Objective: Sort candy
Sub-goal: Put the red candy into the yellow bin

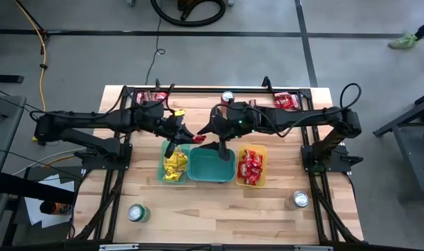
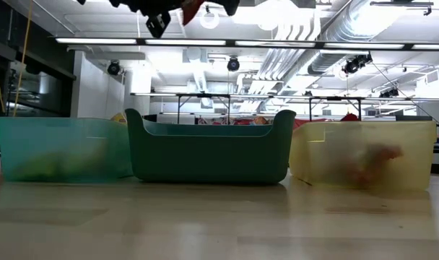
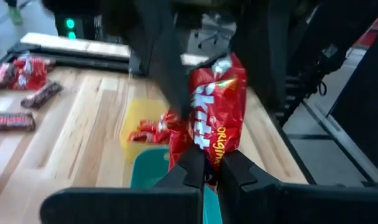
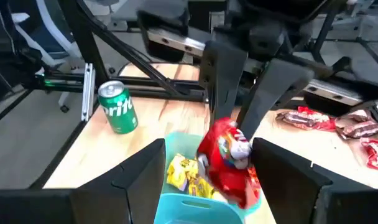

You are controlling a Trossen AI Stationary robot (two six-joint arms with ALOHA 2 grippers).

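Red and shiny, a candy packet (image 3: 211, 118) hangs clenched between the fingers of the left gripper (image 3: 212, 171), held in the air above the teal bin (image 1: 210, 166) at the middle of the pale wooden table (image 1: 219, 209). The right gripper (image 4: 207, 165) faces it just beside, its fingers partly open with the packet between them; whether they touch the packet is hard to tell from above.

Three bins stand side by side, touching. The green bin (image 1: 174, 167) on the left arm's side holds yellow packets (image 1: 174, 164). The yellow bin (image 1: 252, 167) on the right arm's side holds red packets (image 1: 251, 165).

More loose candy (image 1: 284, 102) lies by the table's far edge, and dark brown bars (image 3: 15, 119) lie on the wood there too. A green drink can (image 1: 137, 213) stands near the front edge, well apart from the bins, with two other cans (image 1: 298, 200) elsewhere on the table.
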